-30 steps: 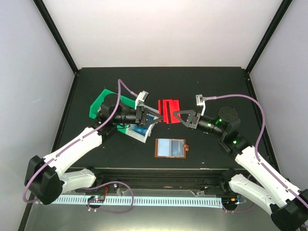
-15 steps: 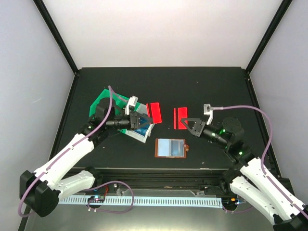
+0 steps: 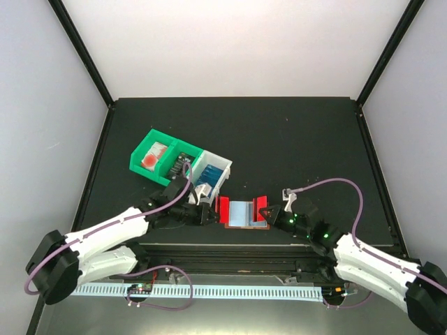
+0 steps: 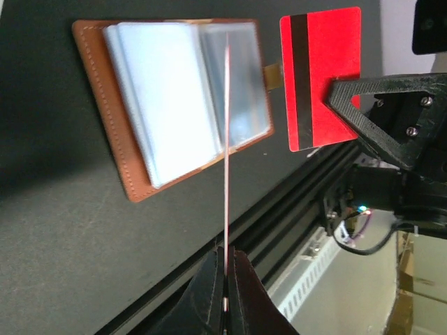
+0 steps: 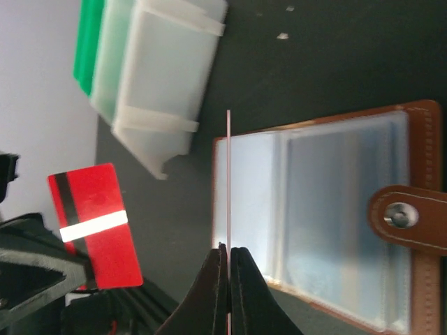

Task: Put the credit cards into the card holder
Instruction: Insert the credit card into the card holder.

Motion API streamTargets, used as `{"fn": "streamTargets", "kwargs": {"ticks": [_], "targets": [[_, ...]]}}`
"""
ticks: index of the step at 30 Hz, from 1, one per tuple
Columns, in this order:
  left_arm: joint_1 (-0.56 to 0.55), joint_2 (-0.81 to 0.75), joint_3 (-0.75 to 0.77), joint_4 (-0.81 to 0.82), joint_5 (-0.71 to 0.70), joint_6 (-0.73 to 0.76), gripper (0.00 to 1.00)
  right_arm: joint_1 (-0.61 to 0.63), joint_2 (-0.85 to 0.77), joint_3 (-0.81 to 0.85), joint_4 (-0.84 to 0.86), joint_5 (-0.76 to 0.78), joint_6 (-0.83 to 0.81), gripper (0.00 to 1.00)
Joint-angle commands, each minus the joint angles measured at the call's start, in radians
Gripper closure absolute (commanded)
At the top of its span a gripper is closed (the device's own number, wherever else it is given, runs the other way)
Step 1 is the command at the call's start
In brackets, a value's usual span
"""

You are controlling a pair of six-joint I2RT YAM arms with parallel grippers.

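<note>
Red plastic was held over either end of the open brown card holder point(image 3: 242, 213), which lay flat on the black table point(image 3: 300, 139) close to its near edge. The left gripper point(image 4: 225, 262) was pressed together on the left red card point(image 5: 94, 227), pinching it by its upper, outer edge. The right gripper point(image 5: 228, 255) pinched the right red card point(image 4: 321, 77) the same way. Both cards were tilted and held above the holder, one at each end.

The main risk, as I judged it, was crowding. With two arms aiming at one small holder, the black fingers could meet over it. A card edge that missed a pocket mouth would likely catch the clear sleeve and shove the loose holder toward the table's edge. Held only by a narrow strip, a card could also pivot or bow under that push and slip from its pinch.

Each wrist camera saw its own card only as a thin line, so its face and tilt could not be judged there. Glare on the clear pockets hid where their mouths lay. I could not tell whether either card touched the holder. From above, the fingers were plainly visible beside the cards. The white bin point(image 3: 211, 171) held something blue and the green bin point(image 3: 155, 155) something red and white, both too small to name.
</note>
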Motion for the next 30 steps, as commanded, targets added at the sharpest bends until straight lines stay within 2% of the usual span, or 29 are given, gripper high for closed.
{"fn": "streamTargets", "kwargs": {"ticks": [1,10,15,22,30], "targets": [[-0.034,0.072,-0.001,0.016,-0.066,0.014,0.98,0.031,0.098,-0.04,0.178,0.133,0.041,0.99],[-0.077,0.19,-0.003,0.051,-0.129,0.017,0.98,0.056,0.298,-0.031,0.344,0.136,0.018,0.99],[-0.082,0.217,0.006,0.02,-0.196,0.014,0.98,0.057,0.379,-0.003,0.382,0.11,0.007,0.99],[-0.081,0.26,0.026,0.027,-0.167,0.025,0.98,0.059,0.458,-0.01,0.472,0.082,0.018,0.99],[-0.082,0.259,0.036,0.002,-0.173,0.016,0.98,0.076,0.511,-0.008,0.473,0.101,0.026,0.99]]}}
